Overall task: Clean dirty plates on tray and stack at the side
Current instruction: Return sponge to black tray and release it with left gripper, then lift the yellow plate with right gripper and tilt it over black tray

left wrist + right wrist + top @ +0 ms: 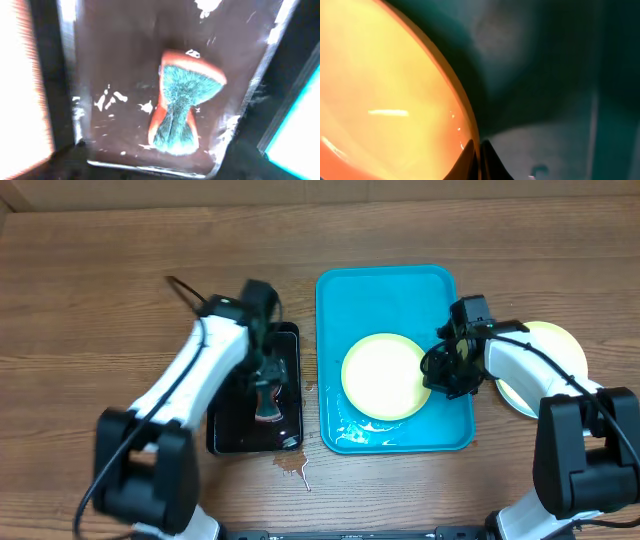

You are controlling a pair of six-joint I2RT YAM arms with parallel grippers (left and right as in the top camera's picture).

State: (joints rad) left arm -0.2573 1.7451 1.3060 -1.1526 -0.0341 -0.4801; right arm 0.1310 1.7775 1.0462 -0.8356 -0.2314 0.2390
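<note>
Since the overhead view is filled edge to edge by a brown wooden table (100,270), nothing more of the room shows. On it, centre-right, sits the turquoise tray (385,295), its long side running away from the robot and wet patches glinting at its near end. Just left of it, across a narrow gap, lies a black tray (235,435). There's a small puddle (293,465) on the wood by the black tray's near right corner.

One plate (380,375) lies flat in the near half of the turquoise tray, pale face up, with no smears I can make out. The second plate (555,338) rests on the table right of the tray, partly covered by the right arm.

The right gripper (447,370) is at the right edge of the plate in the tray. In the right wrist view its fingertips (492,165) are pinched nearly together with the plate's rim between them, so it's clamped on that plate.

The left gripper (265,370) hangs over the black tray, above a brush (182,107) with a red-orange body and teal bristles lying on the wet tray floor. In the left wrist view its dark fingers (62,160) are spread wide at the bottom corners, clear of the brush, nothing gripped
</note>
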